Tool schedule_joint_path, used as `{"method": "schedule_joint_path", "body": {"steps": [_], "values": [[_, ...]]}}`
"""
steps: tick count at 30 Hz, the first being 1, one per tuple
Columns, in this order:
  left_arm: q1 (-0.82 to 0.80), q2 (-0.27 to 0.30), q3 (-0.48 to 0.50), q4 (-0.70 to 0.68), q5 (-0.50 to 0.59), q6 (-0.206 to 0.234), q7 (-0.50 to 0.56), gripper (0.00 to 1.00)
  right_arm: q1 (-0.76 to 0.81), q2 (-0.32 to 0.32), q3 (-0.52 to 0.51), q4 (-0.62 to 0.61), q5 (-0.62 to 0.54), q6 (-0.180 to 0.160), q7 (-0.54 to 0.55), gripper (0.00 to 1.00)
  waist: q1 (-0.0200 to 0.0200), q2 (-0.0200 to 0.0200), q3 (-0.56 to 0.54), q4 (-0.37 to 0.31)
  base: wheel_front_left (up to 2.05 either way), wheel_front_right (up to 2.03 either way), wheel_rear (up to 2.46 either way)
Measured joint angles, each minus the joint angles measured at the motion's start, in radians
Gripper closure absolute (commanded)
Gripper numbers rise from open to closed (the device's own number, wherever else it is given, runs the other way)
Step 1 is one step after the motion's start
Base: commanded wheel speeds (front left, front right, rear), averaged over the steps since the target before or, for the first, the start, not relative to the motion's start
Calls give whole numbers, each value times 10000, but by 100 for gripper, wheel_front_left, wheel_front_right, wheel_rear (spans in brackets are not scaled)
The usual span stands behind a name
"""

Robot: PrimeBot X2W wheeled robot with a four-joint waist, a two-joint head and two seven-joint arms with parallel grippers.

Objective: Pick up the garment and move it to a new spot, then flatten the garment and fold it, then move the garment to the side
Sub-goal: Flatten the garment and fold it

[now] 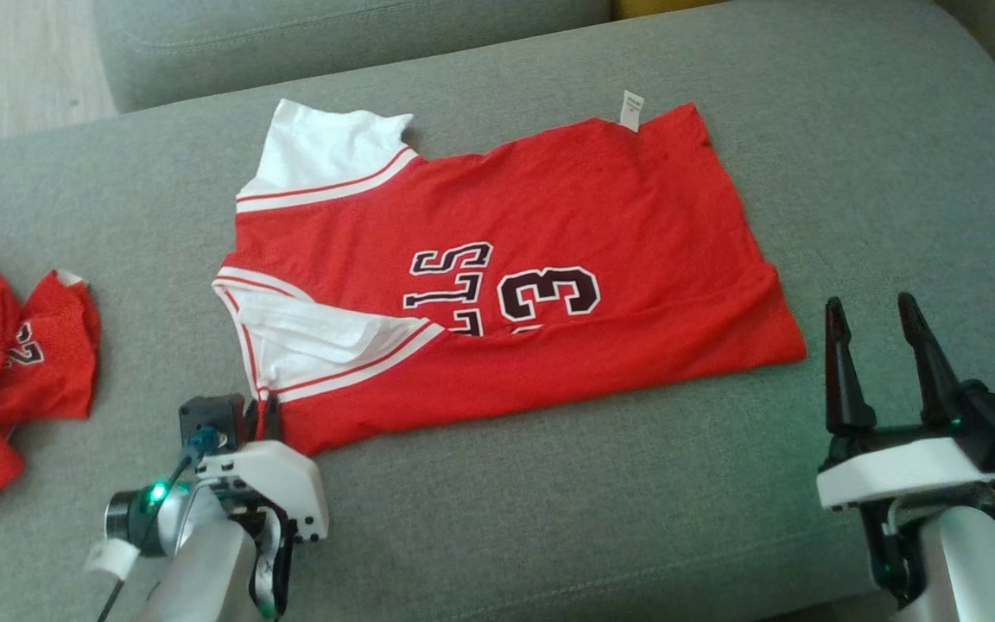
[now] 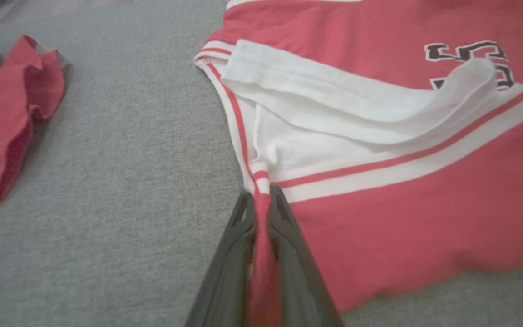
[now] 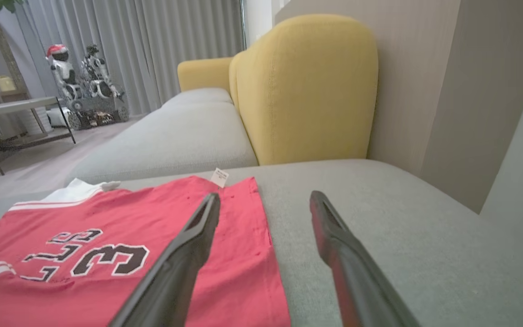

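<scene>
Lying spread out on the sofa cushion (image 1: 549,518), the jersey (image 1: 506,285) is print side up and mostly flat, with its collar end toward the robot's left and its hem toward the right. The near white sleeve (image 1: 316,337) is folded over onto the body and the tag (image 1: 631,111) sticks out at the far edge. Left end effector (image 1: 264,413) is clamped on the jersey's near edge, right where the sleeve trim meets the red side, with a ridge of cloth pinched between the fingers. Right end effector (image 1: 873,315) has its fingers apart and holds nothing, sitting just off the near hem corner, apart from the cloth. The jersey looks light, thin and limp; it will likely sag and drag if lifted from one point, so a second hold at the near hem corner seems the sensible match. Seams and trim look the firmest spots to pinch. A second red garment (image 1: 5,363) is crumpled well to the left.
</scene>
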Motion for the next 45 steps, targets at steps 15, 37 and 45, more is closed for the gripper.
{"method": "schedule_joint_path", "body": {"steps": [15,37,45], "values": [[25,-10,-146,-1657,-42,-153,-1011,100,-1594,255,-1404,2957,351,0,1983,0,0,0,381,800,0,0,0],[31,194,-654,-2462,107,-127,-779,100,-3520,180,-1060,6172,-29,0,2132,100,1,0,805,1256,0,0,0],[553,366,-602,-2071,2,-82,-658,100,-3175,-150,-337,5800,679,0,2243,100,0,0,105,1116,0,0,0]]}}
